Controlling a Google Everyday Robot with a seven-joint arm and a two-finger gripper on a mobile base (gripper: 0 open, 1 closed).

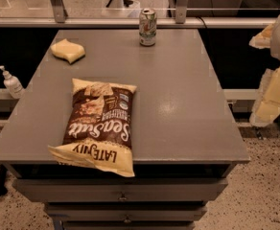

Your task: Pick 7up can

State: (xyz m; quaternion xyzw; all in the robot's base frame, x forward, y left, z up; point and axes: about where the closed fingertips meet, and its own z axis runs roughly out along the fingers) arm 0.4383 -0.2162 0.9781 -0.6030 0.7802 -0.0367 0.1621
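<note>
Standing 7up can (147, 27), end effector (270, 96) right

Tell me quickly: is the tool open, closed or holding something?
Tool: at the right edge, far from the 7up can; it is open.

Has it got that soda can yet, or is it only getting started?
Only starting. Nothing looks done: the can stands upright at the table's far edge, untouched. In hand: the end effector hangs beyond the table's right side, far from the can. Left: reach over, grip the can, lift it.
</note>
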